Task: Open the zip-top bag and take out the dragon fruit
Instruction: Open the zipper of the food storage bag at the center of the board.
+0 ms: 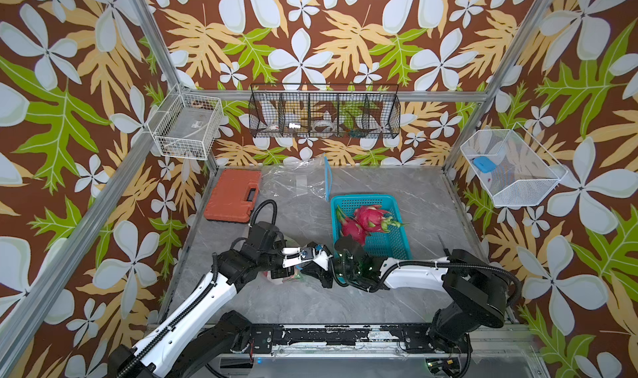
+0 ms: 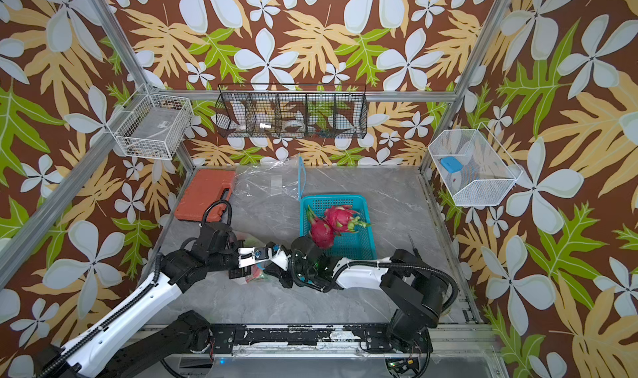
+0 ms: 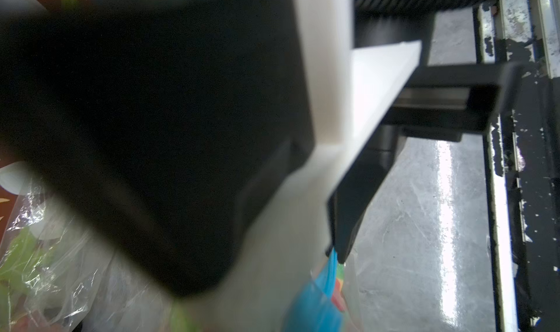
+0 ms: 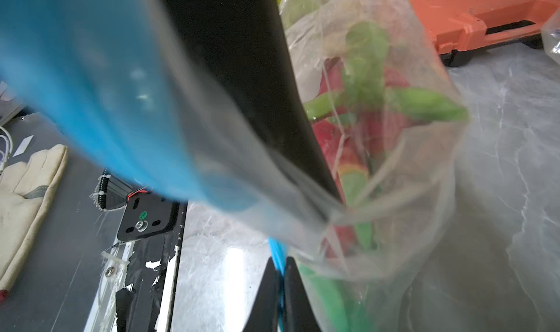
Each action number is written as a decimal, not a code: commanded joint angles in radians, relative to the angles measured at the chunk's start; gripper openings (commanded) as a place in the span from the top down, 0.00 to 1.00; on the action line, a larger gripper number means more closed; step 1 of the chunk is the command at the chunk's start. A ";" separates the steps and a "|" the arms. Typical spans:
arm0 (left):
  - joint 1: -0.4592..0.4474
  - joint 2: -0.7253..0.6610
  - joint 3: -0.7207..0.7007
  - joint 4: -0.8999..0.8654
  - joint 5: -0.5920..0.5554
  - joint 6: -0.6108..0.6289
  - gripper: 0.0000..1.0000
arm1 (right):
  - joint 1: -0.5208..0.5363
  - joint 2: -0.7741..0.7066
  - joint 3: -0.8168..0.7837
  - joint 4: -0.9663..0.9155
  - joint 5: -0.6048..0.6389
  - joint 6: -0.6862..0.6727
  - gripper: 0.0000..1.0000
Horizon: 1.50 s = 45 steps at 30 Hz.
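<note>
While both arms hide most of the zip-top bag (image 1: 276, 280), both jaws pinch its blue zip strip (image 4: 280, 254).

twin overhead views — close wrist cams

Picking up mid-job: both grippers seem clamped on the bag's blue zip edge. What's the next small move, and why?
Probably ease the left gripper and right gripper apart to part the blue zip strip. Both are shut on it, and a dragon fruit sits inside the zip-top bag.
</note>
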 commanded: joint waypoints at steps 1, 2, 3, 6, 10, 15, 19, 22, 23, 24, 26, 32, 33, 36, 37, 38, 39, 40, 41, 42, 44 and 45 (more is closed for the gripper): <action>-0.002 -0.005 -0.011 -0.052 -0.021 0.065 1.00 | -0.007 -0.003 0.006 0.075 -0.062 0.007 1.00; -0.002 -0.014 -0.017 -0.058 -0.027 0.082 1.00 | -0.016 -0.008 -0.005 0.080 -0.056 0.024 1.00; -0.002 -0.024 -0.024 -0.064 -0.030 0.099 1.00 | -0.026 -0.014 -0.018 0.090 -0.052 0.046 1.00; -0.002 -0.058 -0.049 -0.093 -0.038 0.151 1.00 | -0.053 -0.035 -0.068 0.149 -0.018 0.128 1.00; -0.002 -0.099 -0.089 -0.109 -0.070 0.178 1.00 | -0.056 -0.052 -0.115 0.206 -0.011 0.206 1.00; -0.002 -0.120 -0.114 -0.111 -0.121 0.194 1.00 | -0.056 -0.086 -0.168 0.230 -0.008 0.267 1.00; -0.002 -0.136 -0.134 -0.112 -0.168 0.227 1.00 | -0.032 -0.139 -0.197 0.224 0.060 0.296 1.00; -0.002 -0.154 -0.146 -0.113 -0.185 0.243 1.00 | -0.001 -0.163 -0.203 0.188 0.115 0.298 0.97; -0.002 -0.163 -0.148 -0.117 -0.187 0.251 1.00 | 0.005 -0.166 -0.210 0.189 0.123 0.310 0.96; -0.002 -0.171 -0.153 -0.116 -0.190 0.256 0.96 | 0.005 -0.165 -0.216 0.192 0.117 0.319 0.94; -0.002 -0.193 -0.154 -0.101 -0.201 0.255 0.87 | 0.005 -0.161 -0.211 0.164 0.109 0.313 0.83; -0.002 -0.235 -0.070 -0.100 -0.217 0.171 0.60 | -0.049 -0.169 -0.137 0.079 -0.023 0.313 0.53; -0.002 -0.244 -0.061 -0.119 -0.225 0.161 0.59 | -0.058 -0.161 -0.119 0.059 -0.067 0.320 0.51; -0.002 -0.295 -0.039 -0.206 -0.251 0.132 0.58 | -0.068 -0.168 -0.067 -0.050 -0.117 0.309 0.48; -0.002 -0.317 -0.036 -0.228 -0.257 0.118 0.58 | -0.078 -0.179 -0.064 -0.053 -0.129 0.331 0.48; -0.002 -0.344 -0.035 -0.259 -0.259 0.107 0.58 | -0.092 -0.192 -0.068 -0.042 -0.139 0.360 0.47; -0.002 -0.364 -0.033 -0.281 -0.259 0.093 0.58 | -0.107 -0.200 -0.071 -0.036 -0.146 0.385 0.46; -0.002 -0.388 -0.033 -0.300 -0.259 0.071 0.59 | -0.122 -0.207 -0.064 -0.039 -0.144 0.410 0.46; -0.002 -0.408 -0.031 -0.315 -0.254 0.050 0.60 | -0.135 -0.209 -0.052 -0.053 -0.138 0.435 0.45; -0.002 -0.420 -0.031 -0.329 -0.244 0.040 0.61 | -0.145 -0.208 -0.041 -0.063 -0.129 0.456 0.44; -0.002 -0.433 -0.033 -0.353 -0.204 0.027 0.63 | -0.148 -0.182 0.011 -0.139 -0.080 0.489 0.42; -0.002 -0.432 -0.036 -0.357 -0.183 0.022 0.64 | -0.148 -0.153 0.046 -0.186 -0.065 0.508 0.41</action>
